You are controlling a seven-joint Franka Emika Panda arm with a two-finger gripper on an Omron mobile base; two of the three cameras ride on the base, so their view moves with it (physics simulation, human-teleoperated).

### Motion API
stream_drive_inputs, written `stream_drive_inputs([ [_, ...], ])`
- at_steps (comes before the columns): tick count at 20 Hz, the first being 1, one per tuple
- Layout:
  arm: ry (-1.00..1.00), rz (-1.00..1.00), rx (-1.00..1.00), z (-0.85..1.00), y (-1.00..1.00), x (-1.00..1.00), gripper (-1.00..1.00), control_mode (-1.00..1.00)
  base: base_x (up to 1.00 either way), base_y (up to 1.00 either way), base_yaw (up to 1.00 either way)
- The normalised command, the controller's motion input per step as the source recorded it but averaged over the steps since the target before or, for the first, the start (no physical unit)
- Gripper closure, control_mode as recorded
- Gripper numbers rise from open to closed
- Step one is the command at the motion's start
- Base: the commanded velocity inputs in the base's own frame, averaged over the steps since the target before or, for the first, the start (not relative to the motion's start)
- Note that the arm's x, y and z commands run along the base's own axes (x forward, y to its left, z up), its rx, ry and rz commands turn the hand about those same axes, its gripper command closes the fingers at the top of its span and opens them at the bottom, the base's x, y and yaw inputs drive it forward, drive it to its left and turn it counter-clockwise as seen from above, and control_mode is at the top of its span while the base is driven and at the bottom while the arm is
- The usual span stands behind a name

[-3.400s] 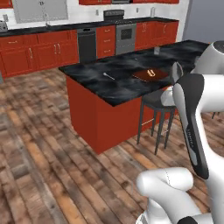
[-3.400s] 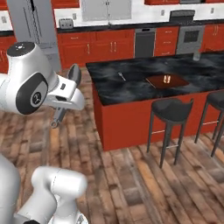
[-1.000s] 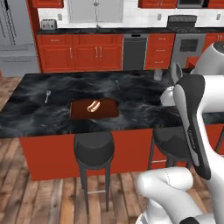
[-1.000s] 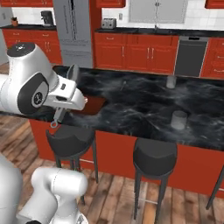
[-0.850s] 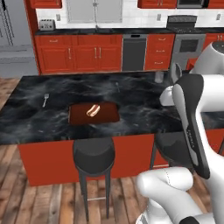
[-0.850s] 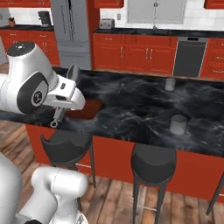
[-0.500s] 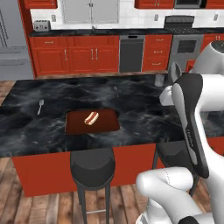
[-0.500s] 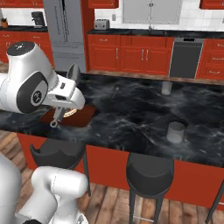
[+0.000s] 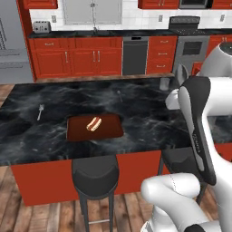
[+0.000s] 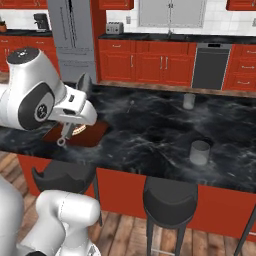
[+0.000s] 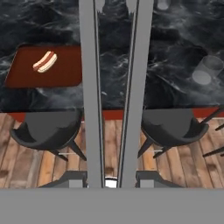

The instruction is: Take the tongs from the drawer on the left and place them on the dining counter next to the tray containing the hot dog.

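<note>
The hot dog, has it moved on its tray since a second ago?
No. The hot dog lies left of centre on the tray, as before; the base drove, shifting the view.

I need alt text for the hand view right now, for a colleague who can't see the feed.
The tongs, held in the gripper, run as two long grey arms up the middle of the picture. Behind them lies the dining counter, with the hot dog on the tray at upper left and a grey cup at right. Two black stools stand below.
</note>
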Motion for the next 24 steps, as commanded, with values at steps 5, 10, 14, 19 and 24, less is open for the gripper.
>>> stream_drive_inputs([
  [5, 0.24, -0.01, 0.0, -0.55, 0.01, 0.55, 1.0, -1.0, 0.0, 0.0, 0.0],
  [10, 0.28, 0.0, 0.0, -0.49, 0.08, 0.49, 1.0, -1.0, 0.0, 0.0, 0.0],
  [14, 0.19, 0.0, 0.0, -0.37, 0.09, 0.71, 1.0, -1.0, 0.0, 0.0, 0.0],
  [19, 0.08, 0.0, 0.0, -0.32, 0.11, 0.98, 1.0, -1.0, 0.0, 0.0, 0.0],
  [24, 0.0, 0.0, 0.0, -0.47, 0.03, 0.84, 1.0, -1.0, 0.0, 0.0, 0.0],
])
